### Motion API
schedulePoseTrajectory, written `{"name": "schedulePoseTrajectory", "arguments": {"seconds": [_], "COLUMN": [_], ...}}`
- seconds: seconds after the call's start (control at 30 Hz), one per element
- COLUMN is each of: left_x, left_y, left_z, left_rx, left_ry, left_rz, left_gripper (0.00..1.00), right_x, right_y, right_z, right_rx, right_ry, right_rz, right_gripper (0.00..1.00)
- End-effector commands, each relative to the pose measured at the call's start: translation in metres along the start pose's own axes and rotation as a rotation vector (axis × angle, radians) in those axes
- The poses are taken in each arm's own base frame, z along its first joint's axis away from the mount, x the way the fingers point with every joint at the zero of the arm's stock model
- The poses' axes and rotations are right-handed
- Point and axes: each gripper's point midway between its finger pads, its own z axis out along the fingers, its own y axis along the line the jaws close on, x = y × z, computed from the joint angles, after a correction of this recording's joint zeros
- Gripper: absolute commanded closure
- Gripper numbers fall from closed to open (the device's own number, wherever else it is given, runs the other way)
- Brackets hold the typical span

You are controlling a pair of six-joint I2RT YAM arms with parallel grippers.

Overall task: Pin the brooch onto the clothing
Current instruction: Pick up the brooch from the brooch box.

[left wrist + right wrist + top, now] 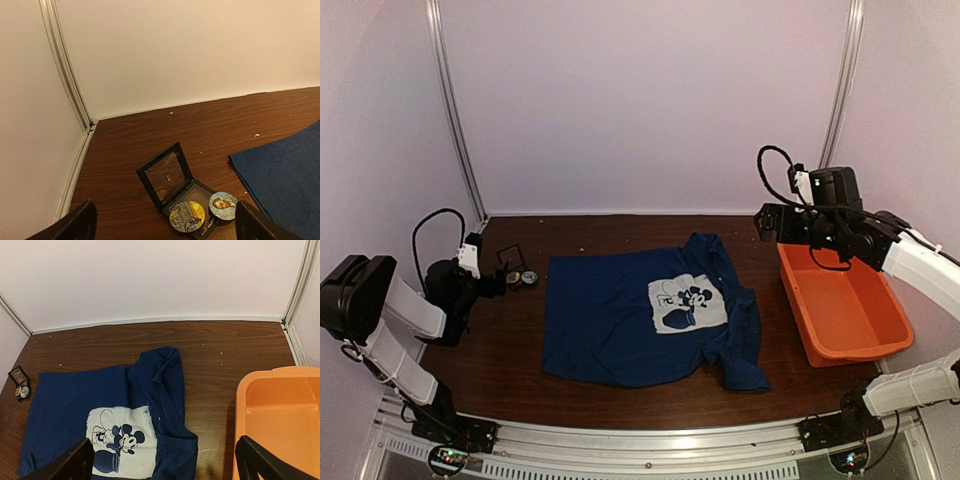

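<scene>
1. The left gripper (pixel 164 202) sits low over the brown table (pixel 225 120) with its jaws spread wide and holding nothing. Only its two dark fingers (pixel 75 225) show, at the bottom corners of its wrist view.
2. The brooch (pixel 223 205), a small round bluish-grey badge with a portrait face, lies just ahead of these jaws. It is nearer the finger on the right of that view and clear of both fingers.
3. It rests at the right edge of a small black box (pixel 192 197). The box's clear-paned lid (pixel 164 176) stands open and tilted back, straight ahead between the fingers.
4. A second round badge (pixel 186 216), yellow and blue, lies in the box's tray, just beside the brooch on its left.
5. The navy T-shirt (pixel 285 175) lies flat ahead and to the right of the left jaws; its nearest corner is near the brooch but apart from it.
6. The right gripper (pixel 164 439) is raised above the table — its jaws likewise wide apart and empty.
7. Below and ahead of those jaws lie the shirt's collar and its white mouse print (pixel 120 440), the print towards the left-hand finger. An orange tub (pixel 280 410) sits by the right-hand finger.
8. In the right wrist view the box and brooch are tiny at the far left, well outside the jaws.
</scene>
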Motion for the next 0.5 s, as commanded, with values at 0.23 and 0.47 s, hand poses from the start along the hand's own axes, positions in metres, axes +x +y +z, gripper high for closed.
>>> {"name": "schedulePoseTrajectory", "arguments": {"seconds": [0.23,0.47], "left_x": [-0.007,-0.008], "left_y": [0.004,0.005], "left_z": [0.004,0.004], "left_rx": [-0.018,-0.018], "left_ry": [-0.022,-0.023], "left_rz": [-0.006,-0.005], "left_gripper": [0.02,0.02], "right_x": [-0.035,-0.025], "right_y": [0.012,0.010], "right_z": [-0.016,-0.011], "right_rx": [-0.060,-0.055], "right_ry": [-0.090,-0.076], "right_rz": [0.027,0.006], "right_gripper": [0.00,0.00]}}
